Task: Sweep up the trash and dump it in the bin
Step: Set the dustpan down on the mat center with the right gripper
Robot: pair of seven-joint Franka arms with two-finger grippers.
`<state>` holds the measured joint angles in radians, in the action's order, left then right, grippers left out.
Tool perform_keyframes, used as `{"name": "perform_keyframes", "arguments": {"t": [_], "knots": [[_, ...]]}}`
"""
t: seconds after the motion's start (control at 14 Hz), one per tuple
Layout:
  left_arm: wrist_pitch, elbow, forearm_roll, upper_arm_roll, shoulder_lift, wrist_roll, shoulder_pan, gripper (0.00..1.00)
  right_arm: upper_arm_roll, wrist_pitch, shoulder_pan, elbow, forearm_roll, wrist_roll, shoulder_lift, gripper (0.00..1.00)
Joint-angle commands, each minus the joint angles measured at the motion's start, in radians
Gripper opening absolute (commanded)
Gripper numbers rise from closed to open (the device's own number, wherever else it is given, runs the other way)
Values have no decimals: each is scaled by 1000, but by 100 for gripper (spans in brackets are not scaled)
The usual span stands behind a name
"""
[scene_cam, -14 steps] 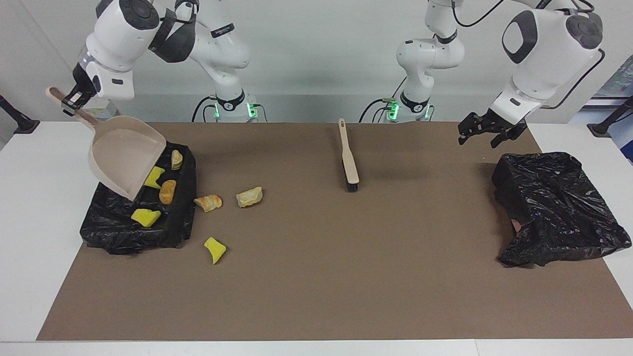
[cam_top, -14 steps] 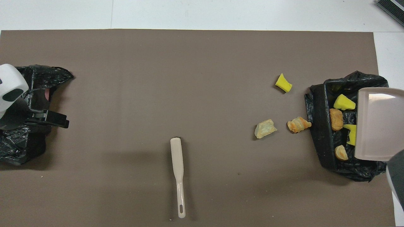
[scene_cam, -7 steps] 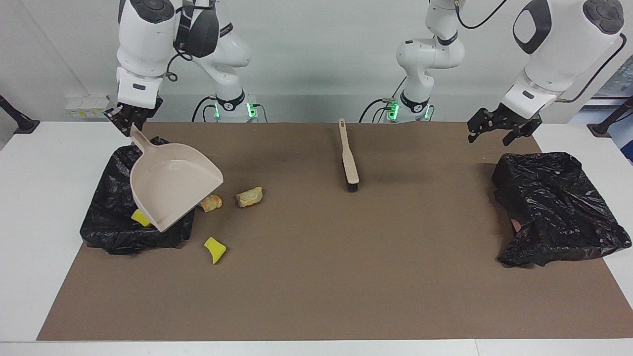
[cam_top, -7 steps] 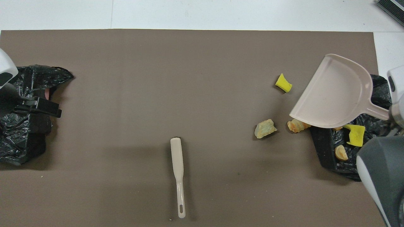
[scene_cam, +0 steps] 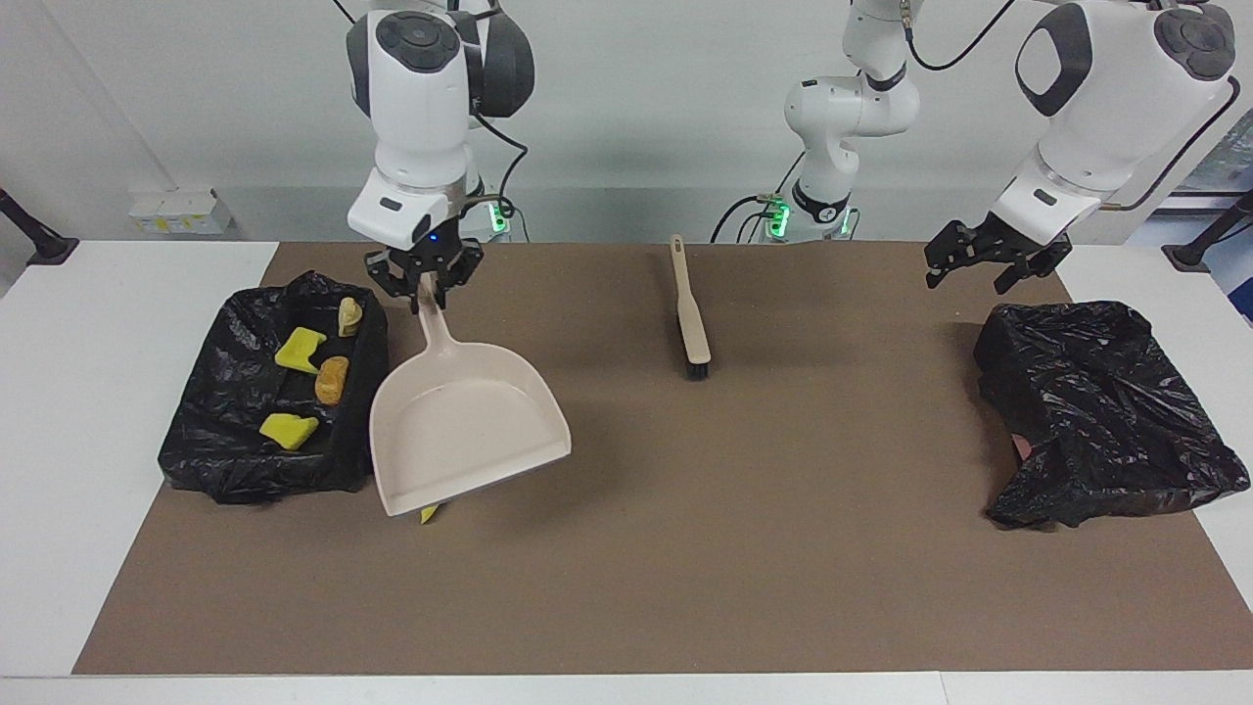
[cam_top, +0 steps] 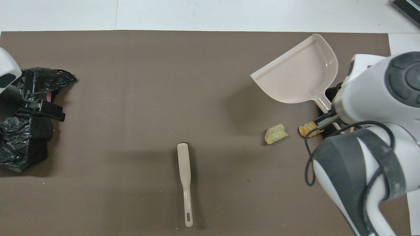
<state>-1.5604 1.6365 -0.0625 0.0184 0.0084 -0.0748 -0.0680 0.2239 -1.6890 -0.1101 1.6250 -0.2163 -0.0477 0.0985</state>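
Holding the empty dustpan (scene_cam: 468, 431) up over the mat (scene_cam: 744, 548), left of middle in the facing picture, just beside the bin (scene_cam: 210, 431) at that picture's left edge. Likely between dumps: four bits of trash (scene_cam: 300, 350) in the bin, three not yet in. Pale chunk (cam_top: 276, 133) and orange chunk (cam_top: 306, 129) lying on the mat, right of middle in the overhead picture. Yellow bit (scene_cam: 429, 512) peeking out under the dustpan's lip. Next, probably: set the dustpan flat by those bits and fetch the brush (scene_cam: 689, 313), top middle. Right claw (scene_cam: 428, 277) pinched tight on the dustpan's handle. Left claw (scene_cam: 971, 272) wide open, holding nothing, waiting at upper right, near a second black bag (scene_cam: 1106, 411).
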Motion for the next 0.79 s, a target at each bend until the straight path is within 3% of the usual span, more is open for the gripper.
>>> {"name": "perform_keyframes", "arguments": {"t": [0.0,0.36,0.72], "knots": [[17,-18,18,-3,-7,4,5,100,-5,20,-97,-206,29,-258,182,0],[3,-12,21,-3,-16,-3,5,100,-5,-57,-264,-405,57,-555,403,0],[-18,6,46,-5,-25,-22,-9,100,-6,-179,-393,-488,57,-731,578,0]]}}
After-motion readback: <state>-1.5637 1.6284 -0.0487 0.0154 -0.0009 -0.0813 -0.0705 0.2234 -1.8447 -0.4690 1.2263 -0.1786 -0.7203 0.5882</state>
